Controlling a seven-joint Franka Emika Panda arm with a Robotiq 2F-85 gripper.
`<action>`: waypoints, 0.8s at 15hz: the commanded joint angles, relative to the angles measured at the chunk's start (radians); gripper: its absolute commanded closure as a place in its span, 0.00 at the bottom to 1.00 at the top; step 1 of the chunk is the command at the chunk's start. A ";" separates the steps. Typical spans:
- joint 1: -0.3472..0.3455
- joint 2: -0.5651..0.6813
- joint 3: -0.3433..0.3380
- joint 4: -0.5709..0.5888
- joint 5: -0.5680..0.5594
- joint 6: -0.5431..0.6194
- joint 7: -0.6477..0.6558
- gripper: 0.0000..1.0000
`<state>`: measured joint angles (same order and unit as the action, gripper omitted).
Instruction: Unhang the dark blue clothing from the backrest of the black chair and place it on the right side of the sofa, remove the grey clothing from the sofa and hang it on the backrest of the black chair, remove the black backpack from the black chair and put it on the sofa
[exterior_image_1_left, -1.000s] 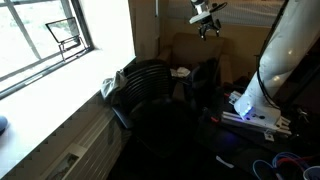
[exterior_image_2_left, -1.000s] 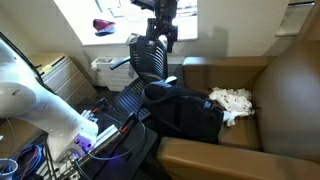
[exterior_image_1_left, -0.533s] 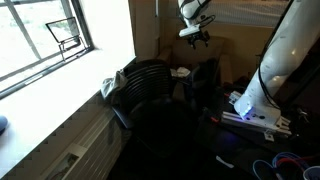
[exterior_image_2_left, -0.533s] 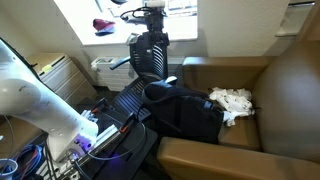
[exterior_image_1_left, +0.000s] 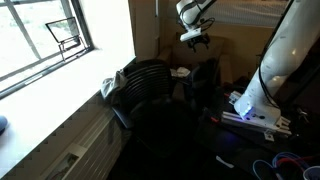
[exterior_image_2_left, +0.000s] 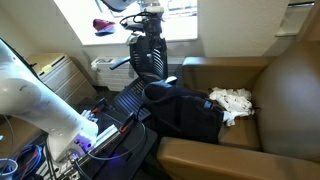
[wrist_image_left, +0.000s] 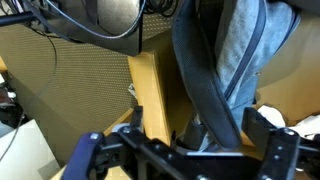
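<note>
- Gripper (exterior_image_1_left: 197, 40) hangs high up, above the sofa (exterior_image_1_left: 172, 50) back and the far edge of the black chair (exterior_image_1_left: 150, 85), fingers pointing down.
- Wrist view: fingers (wrist_image_left: 88, 152) spread wide apart at the bottom edge, released, nothing between the pads.
- Wrist view: a black curved band with blue-grey cloth (wrist_image_left: 245, 50) inside it runs top to bottom, below the gripper; cannot tell which item it is.
- Backrest (exterior_image_2_left: 147, 60) stands upright, its wide axis running left-right, ribbed slats horizontal.
- Dark blue clothing cannot be told apart from the black backrest in either exterior view.
- Black backpack (exterior_image_2_left: 188, 113) sits between the chair and the sofa seat, long axis left-right in an exterior view; another exterior view shows it upright, rounded end up (exterior_image_1_left: 207, 75).
- Grey clothing (exterior_image_2_left: 232, 102) lies crumpled on the sofa seat, touching the right side of the backpack, no clear long axis.
- Robot base (exterior_image_1_left: 255, 105) stands at near right, well apart from the chair.
</note>
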<state>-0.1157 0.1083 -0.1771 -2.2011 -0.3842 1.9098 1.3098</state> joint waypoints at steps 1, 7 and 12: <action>0.006 0.122 0.029 0.007 0.028 0.160 -0.132 0.00; 0.055 0.226 0.011 0.000 0.019 0.351 -0.232 0.00; 0.074 0.261 0.004 0.025 0.031 0.246 -0.266 0.00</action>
<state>-0.0678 0.3516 -0.1549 -2.1986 -0.3737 2.2570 1.0803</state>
